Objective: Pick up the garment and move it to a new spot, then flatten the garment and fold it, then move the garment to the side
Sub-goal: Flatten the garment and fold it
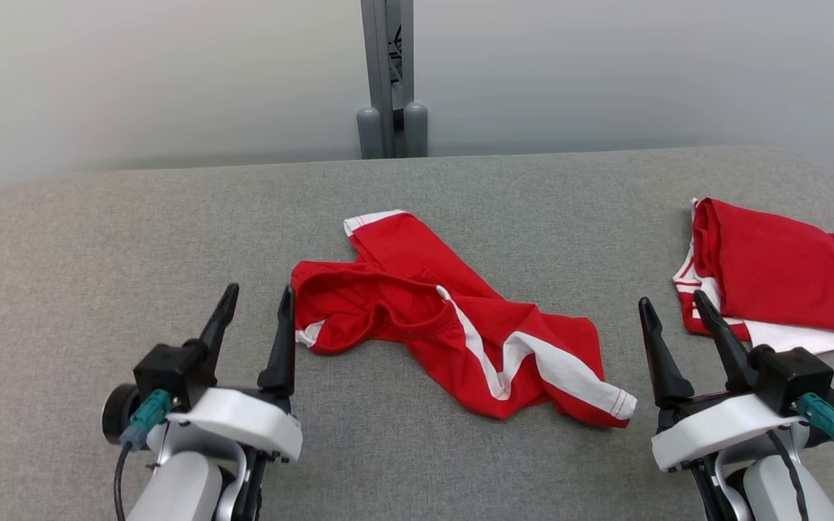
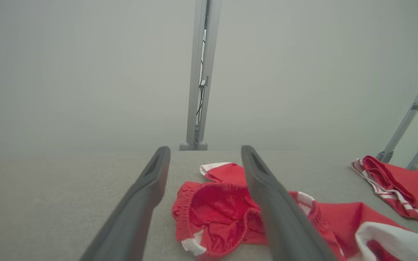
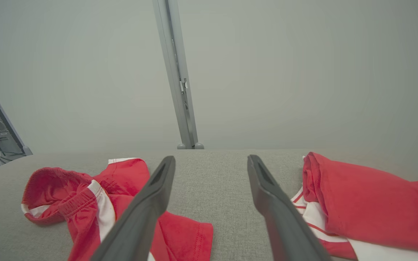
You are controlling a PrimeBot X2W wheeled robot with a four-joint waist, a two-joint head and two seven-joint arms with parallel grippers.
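Red-and-white shorts (image 1: 453, 340) lie crumpled in the middle of the bench (image 1: 98, 231), not yet flattened. The left tool (image 1: 258, 291) and right tool (image 1: 672, 299) flank them, spread wide and empty, probably readied for a pickup. Another red pile (image 1: 779, 268) sits at the right.

**Open counter to the left, cloth to the right**

The counter (image 1: 98, 239) lies bare across its left part and along the far edge, leaving wide passage there. The crumpled red garment (image 1: 417, 304) sprawls in the middle, its waistband just beside the inner finger of the left end effector (image 1: 259, 289), whose fingers stand spread. A bare strip separates the garment's hem from the right end effector (image 1: 672, 299), also spread. The folded red stack (image 1: 786, 268) crowds the right edge, close beside that end effector's outer finger. A grey post (image 1: 388, 79) rises behind the far edge.
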